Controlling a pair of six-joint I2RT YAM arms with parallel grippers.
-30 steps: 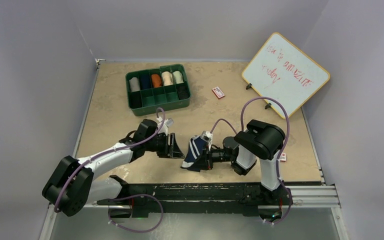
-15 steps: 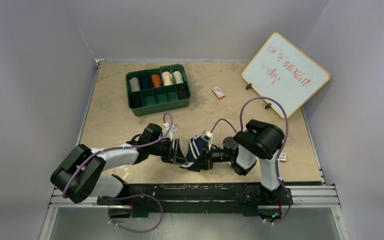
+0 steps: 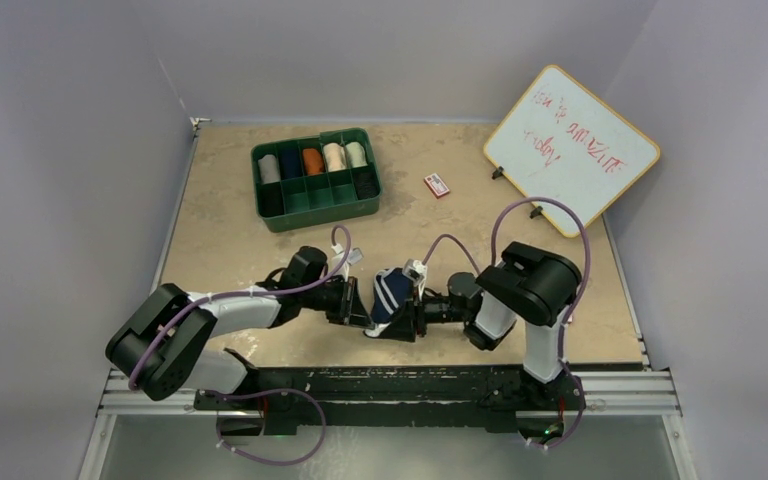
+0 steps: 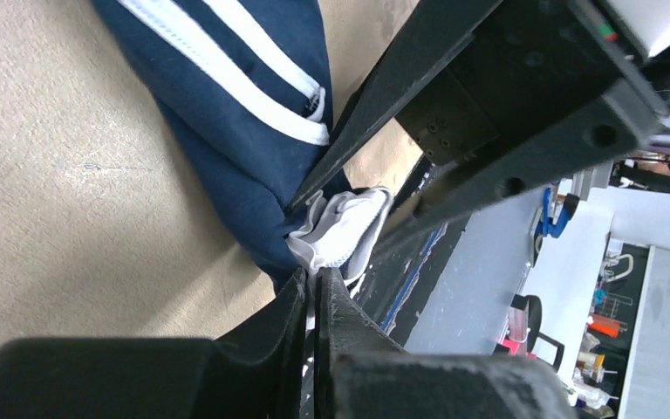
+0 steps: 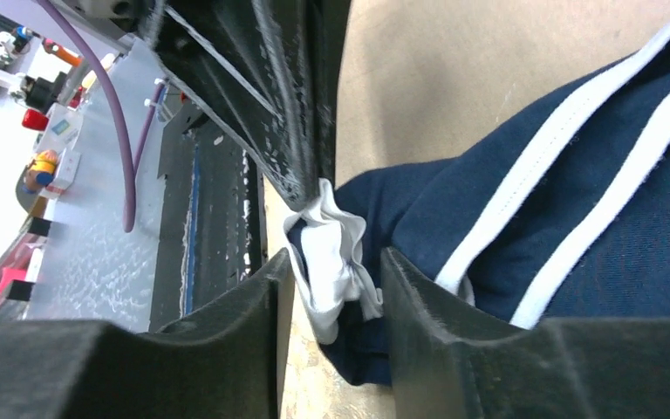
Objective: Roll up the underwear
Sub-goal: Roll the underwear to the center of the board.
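So the left gripper (image 4: 314,292) is pinching the briefs (image 4: 235,131) by the white edge at its tips, right gripper (image 5: 336,284) opening around that same bunch.

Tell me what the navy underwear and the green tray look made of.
The navy underwear: soft matte knit cloth, likely cotton; it creases and bunches, with white sewn-on stripes. The green tray: probably rigid moulded plastic, faint sheen, thin straight dividers; too small to be sure.
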